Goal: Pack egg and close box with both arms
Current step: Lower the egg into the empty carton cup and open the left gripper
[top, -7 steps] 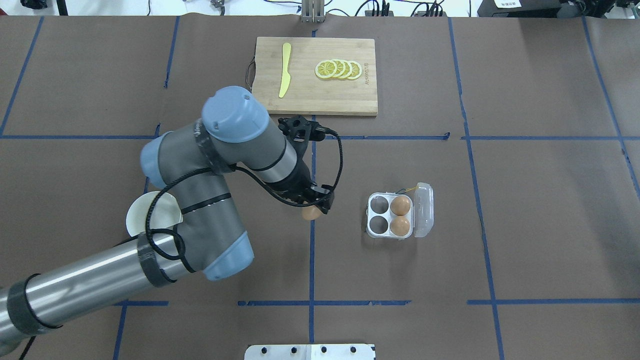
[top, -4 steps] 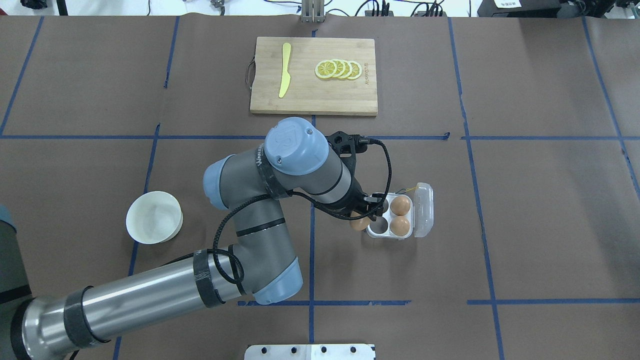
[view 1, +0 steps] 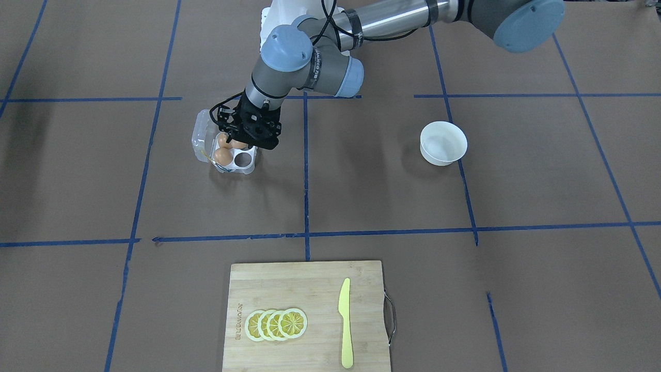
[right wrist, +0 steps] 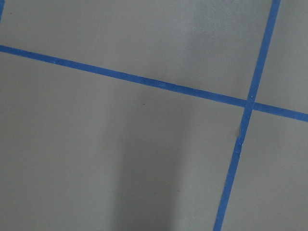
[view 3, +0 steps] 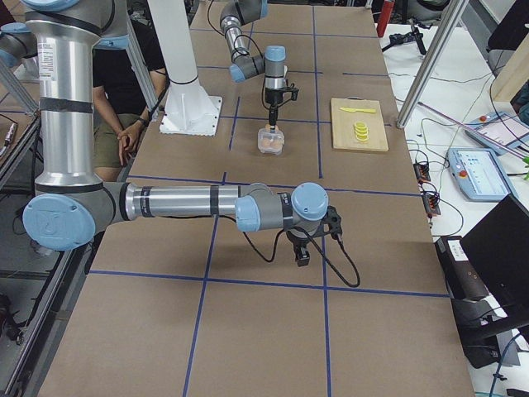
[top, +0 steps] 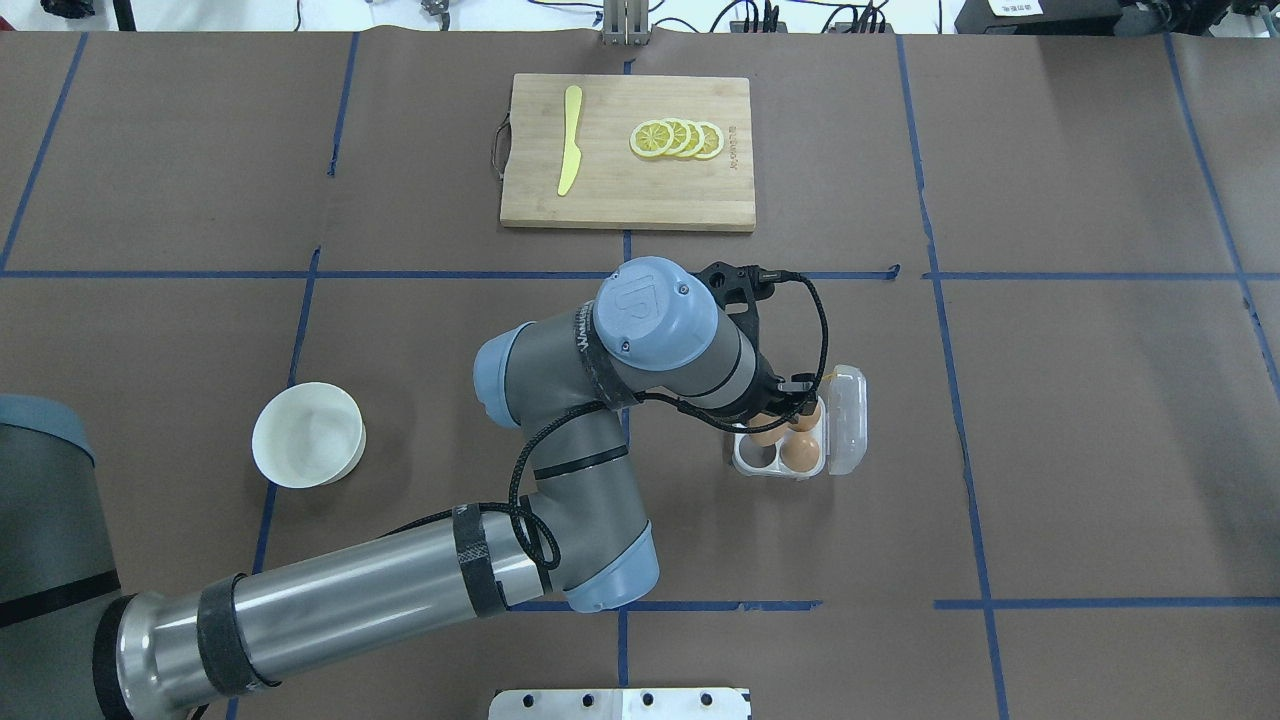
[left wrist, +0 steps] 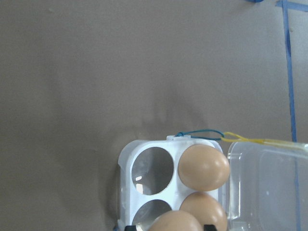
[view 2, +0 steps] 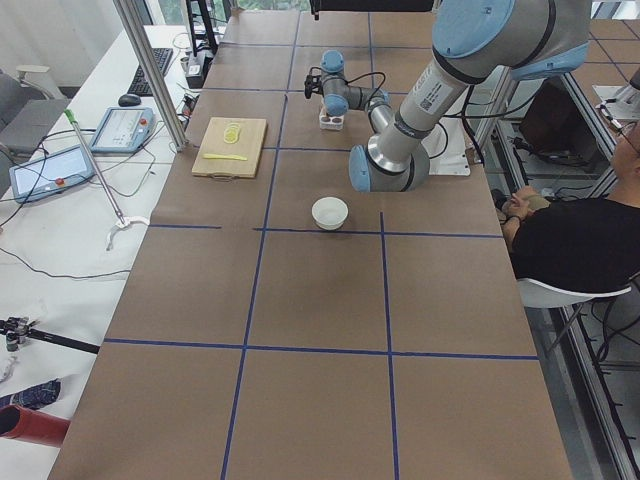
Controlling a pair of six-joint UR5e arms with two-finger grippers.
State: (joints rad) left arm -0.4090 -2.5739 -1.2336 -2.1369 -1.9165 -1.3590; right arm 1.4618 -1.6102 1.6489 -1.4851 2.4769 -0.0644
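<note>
Two box (left wrist: 123, 166) cups empty, two hold eggs (left wrist: 204, 166)

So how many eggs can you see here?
3. Two eggs sit in the box's cups beside its open lid; the third egg is held by the left gripper above the box.
</note>
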